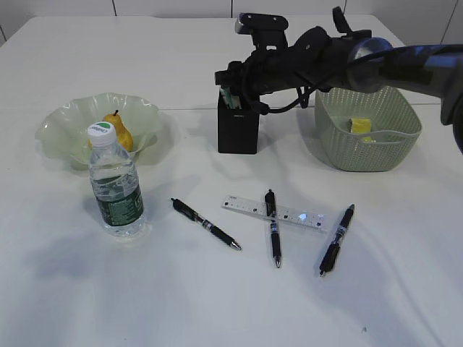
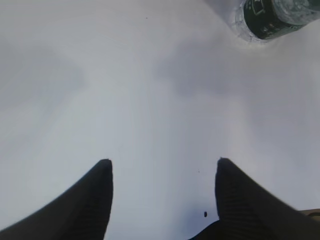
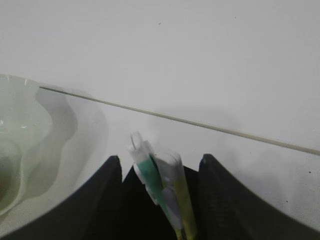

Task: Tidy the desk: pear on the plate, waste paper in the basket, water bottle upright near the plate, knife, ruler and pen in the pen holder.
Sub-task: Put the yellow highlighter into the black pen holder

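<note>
The yellow pear (image 1: 119, 130) lies in the pale-green plate (image 1: 61, 116). The water bottle (image 1: 117, 188) stands upright in front of the plate. The yellow waste paper (image 1: 360, 126) lies in the green basket (image 1: 362, 144). My right gripper (image 1: 234, 85) hovers at the top of the black pen holder (image 1: 239, 130). In the right wrist view it (image 3: 160, 162) is open, with a green and yellow knife (image 3: 160, 185) standing in the holder between its fingers, apart from both. The ruler (image 1: 296, 215) and three pens (image 1: 206, 224) (image 1: 273, 224) (image 1: 336, 238) lie on the table. My left gripper (image 2: 162, 165) is open and empty over bare table.
The bottle's base (image 2: 272, 17) shows at the upper right of the left wrist view. The plate's rim (image 3: 20, 130) shows at the left of the right wrist view. One pen lies across the ruler. The left arm is out of the exterior view.
</note>
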